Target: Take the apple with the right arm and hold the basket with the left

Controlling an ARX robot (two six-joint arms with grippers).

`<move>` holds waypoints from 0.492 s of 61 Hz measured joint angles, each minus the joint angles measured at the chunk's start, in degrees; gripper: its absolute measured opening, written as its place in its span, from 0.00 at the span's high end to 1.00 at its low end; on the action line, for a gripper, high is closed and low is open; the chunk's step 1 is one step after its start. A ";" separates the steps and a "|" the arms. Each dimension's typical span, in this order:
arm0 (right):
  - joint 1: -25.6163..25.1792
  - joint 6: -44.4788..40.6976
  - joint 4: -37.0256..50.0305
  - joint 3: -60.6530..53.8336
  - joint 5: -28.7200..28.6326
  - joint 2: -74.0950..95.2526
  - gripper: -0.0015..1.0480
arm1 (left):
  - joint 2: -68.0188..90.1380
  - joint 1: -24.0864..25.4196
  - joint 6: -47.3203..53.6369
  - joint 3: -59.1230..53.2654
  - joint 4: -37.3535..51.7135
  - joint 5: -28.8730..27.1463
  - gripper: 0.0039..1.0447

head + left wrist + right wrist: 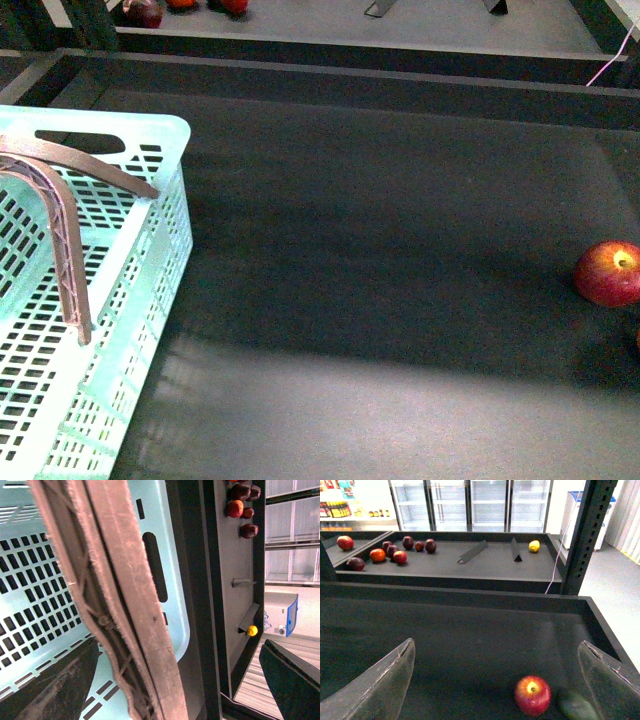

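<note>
The apple [608,272] sits by the right edge of the dark shelf [380,260], framed between the wide-spread jaws of the right gripper [496,647], the nearer arm, while the left gripper [180,645], likewise spread, straddles the handle [125,605] of the basket [170,210] at the left edge.

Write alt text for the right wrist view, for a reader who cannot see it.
A red apple with a yellow patch at its stem lies on a dark tray, beside a dark green object, in front of the right gripper, whose jaws stand wide open. Behind, a farther shelf holds red and dark fruits and one yellow fruit.
</note>
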 joint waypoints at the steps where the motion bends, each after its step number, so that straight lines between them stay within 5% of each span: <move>1: 0.00 0.00 0.00 0.00 0.00 0.00 0.08 | 0.55 -0.17 -0.02 0.28 -0.02 -0.20 0.06; 8: 0.00 0.00 0.00 0.00 0.00 0.00 0.08 | 2.89 -1.01 -0.24 1.22 -0.09 -1.49 0.12; 30: 0.00 0.00 0.00 0.02 0.00 0.00 0.08 | 4.00 -2.32 -0.87 2.16 -2.16 -2.95 0.75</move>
